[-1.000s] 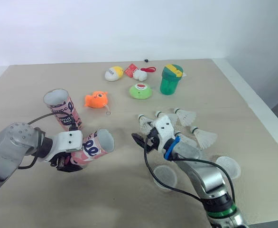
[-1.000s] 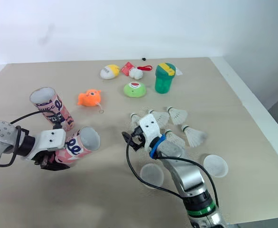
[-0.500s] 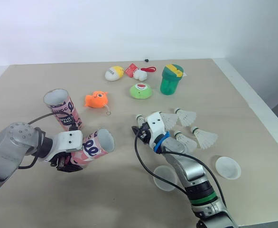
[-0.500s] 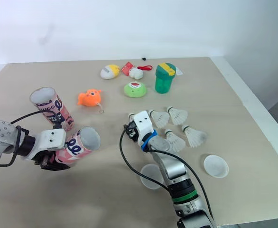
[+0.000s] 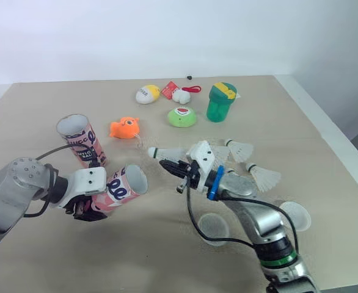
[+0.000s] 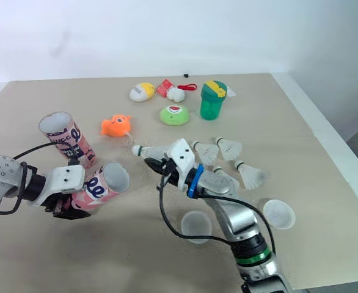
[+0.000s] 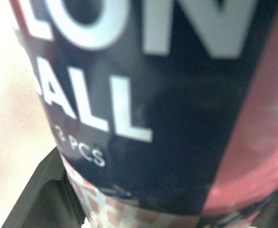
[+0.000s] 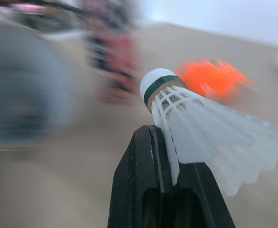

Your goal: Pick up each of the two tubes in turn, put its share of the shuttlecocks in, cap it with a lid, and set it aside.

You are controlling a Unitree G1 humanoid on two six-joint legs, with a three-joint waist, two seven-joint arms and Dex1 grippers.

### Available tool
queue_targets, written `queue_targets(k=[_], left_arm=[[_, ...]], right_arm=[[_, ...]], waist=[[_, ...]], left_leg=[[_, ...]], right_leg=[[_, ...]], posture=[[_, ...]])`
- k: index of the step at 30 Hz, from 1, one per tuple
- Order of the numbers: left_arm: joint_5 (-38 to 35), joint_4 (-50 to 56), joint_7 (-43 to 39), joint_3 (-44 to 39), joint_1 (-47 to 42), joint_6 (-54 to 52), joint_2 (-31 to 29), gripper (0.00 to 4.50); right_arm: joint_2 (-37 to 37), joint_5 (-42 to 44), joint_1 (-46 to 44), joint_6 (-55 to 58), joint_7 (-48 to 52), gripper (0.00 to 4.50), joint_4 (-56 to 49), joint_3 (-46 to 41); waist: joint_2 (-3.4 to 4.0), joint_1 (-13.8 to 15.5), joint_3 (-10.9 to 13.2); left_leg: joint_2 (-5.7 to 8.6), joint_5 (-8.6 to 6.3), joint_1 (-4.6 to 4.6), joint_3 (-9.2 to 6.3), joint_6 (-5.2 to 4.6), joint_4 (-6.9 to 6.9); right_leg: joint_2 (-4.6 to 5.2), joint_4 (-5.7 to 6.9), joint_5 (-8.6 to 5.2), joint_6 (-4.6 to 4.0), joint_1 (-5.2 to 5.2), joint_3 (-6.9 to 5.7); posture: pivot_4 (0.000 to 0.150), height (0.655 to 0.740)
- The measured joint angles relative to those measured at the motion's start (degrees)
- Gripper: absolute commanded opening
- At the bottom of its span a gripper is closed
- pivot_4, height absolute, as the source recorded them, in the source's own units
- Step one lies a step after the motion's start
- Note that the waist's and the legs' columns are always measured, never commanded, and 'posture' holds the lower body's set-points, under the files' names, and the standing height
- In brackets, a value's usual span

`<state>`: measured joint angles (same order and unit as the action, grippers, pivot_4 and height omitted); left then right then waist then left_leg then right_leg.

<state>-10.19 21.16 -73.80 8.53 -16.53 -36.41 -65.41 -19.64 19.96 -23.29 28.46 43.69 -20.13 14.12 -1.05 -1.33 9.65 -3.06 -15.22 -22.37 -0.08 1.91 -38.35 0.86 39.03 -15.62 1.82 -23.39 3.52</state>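
Our right gripper (image 5: 180, 170) is clamped on a shuttlecock (image 5: 167, 154). The right wrist view shows the feather skirt pinched between the two black fingers just behind the cork. The shuttlecock hangs nearly level above the table (image 5: 136, 259), cork leading, with its long axis pointing toward our left.

Our left gripper (image 5: 84, 209) is closed around the lower end of the pink tube (image 5: 119, 188). It holds the tube slanted, with the open mouth facing up and toward our right. The mouth therefore lies left of the cork and lower, near it but not touching.

We judge the two axes are not yet in line, since the cork aims over the mouth rather than into it. The coming move calls for tipping the cork down along the tube's slant, and the right arm is the one to close the gap.

The second tube (image 5: 81, 141) stands on the table beyond the left gripper. The loose shuttlecocks (image 5: 263, 177) and two lids (image 5: 212, 226) lie beside the right arm.
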Motion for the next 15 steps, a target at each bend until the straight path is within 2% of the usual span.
queue_targets(k=[3, 6, 12, 13, 15], left_arm=[[0.08, -0.08, 0.14, 0.02, 0.0, -0.09, 0.0, 3.52], [0.08, -0.12, 0.38, 0.04, 0.0, -0.08, 0.01, 3.52], [0.06, -0.15, 0.55, 0.16, -0.15, 0.04, 0.08, 3.52], [0.06, -0.14, 0.55, 0.17, -0.16, 0.05, 0.09, 3.52], [0.06, -0.11, 0.54, 0.26, -0.24, 0.06, 0.14, 3.52]], right_arm=[[-5.34, 4.51, -3.12, 3.16, 6.54, 0.02, -3.48, -0.72], [-7.23, 3.71, -5.77, 3.43, 9.02, 0.02, -3.33, 1.96], [-4.14, 0.07, -10.75, 2.11, 9.92, 0.02, 0.2, 8.23], [-3.23, 0.07, -11.37, 2.14, 9.82, 0.71, 0.63, 8.26], [-1.79, 0.47, -11.79, 2.27, 9.57, 1.44, 0.69, 8.21]], waist=[[-0.01, -0.02, 0.01], [0.01, 0.0, 0.02], [0.02, 0.05, 0.02], [0.02, 0.06, 0.02], [0.02, 0.09, 0.02]], left_leg=[[-0.02, 0.0, 0.03, -0.03, 0.0, 0.0], [-0.03, 0.0, 0.03, -0.06, 0.0, 0.01], [-0.03, 0.0, 0.01, -0.04, 0.0, 0.0], [-0.03, 0.0, 0.0, -0.04, 0.0, -0.01], [-0.02, 0.0, -0.01, -0.05, 0.0, 0.0]], right_leg=[[-0.06, 0.0, -0.01, 0.03, 0.0, 0.0], [-0.08, 0.0, -0.02, 0.05, -0.01, -0.02], [-0.08, 0.01, -0.01, 0.02, -0.02, 0.01], [-0.08, 0.0, 0.0, 0.01, -0.02, 0.01], [-0.07, 0.0, 0.02, -0.04, -0.01, 0.02]], posture=[[0.15, 0.74], [0.15, 0.74], [0.15, 0.74], [0.15, 0.74], [0.15, 0.74]])
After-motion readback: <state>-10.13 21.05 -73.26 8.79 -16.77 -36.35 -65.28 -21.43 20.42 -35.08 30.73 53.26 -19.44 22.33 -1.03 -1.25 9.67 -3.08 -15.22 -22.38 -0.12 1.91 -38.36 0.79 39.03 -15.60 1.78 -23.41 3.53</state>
